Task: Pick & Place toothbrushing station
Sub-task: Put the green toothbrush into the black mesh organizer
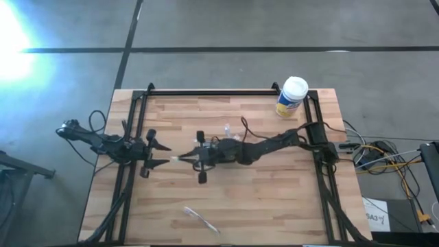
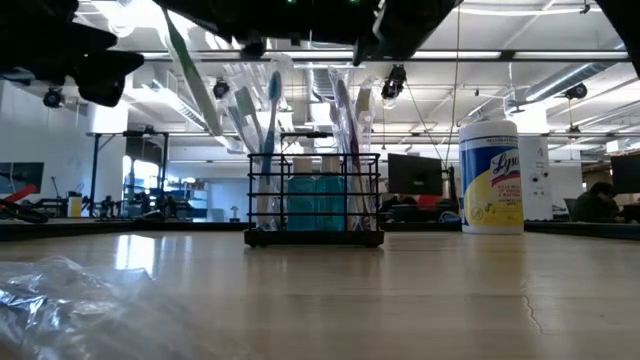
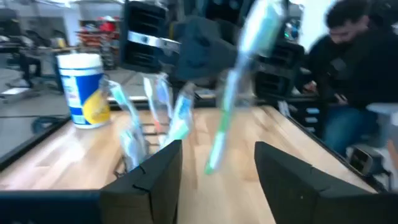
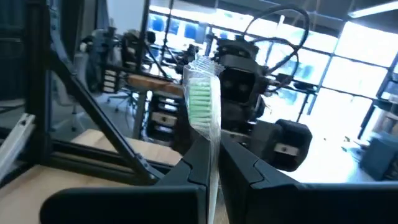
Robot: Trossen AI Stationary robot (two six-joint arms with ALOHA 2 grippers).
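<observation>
The black mesh organiser [image 2: 315, 205] stands on its base on the table's middle, with several wrapped toothbrushes [image 1: 228, 132] upright in it. In the high view it lies mostly under my right arm. My right gripper [image 1: 194, 158] is just left of the organiser, above the table, shut on a wrapped toothbrush with green bristles [image 4: 202, 99]. That toothbrush also shows in the left wrist view [image 3: 239, 81] and in the low view [image 2: 192, 70]. My left gripper [image 1: 154, 154] is open and empty, facing the toothbrush from the left, a short way off. My right gripper pinches the wrapped toothbrush's handle [image 4: 213, 163] between its two fingers. The fingers are about level and point toward the table's left. The head with green bristles [image 4: 201, 93] sticks out past the fingertips. The toothbrush is tilted and lifted clear of the table.
A yellow canister with a white lid [image 1: 291, 96] stands at the far right of the table. A crumpled clear wrapper [image 1: 199, 218] lies near the front edge. A black frame rail [image 1: 206, 91] runs along the far edge. A person [image 3: 354, 74] sits beyond the table.
</observation>
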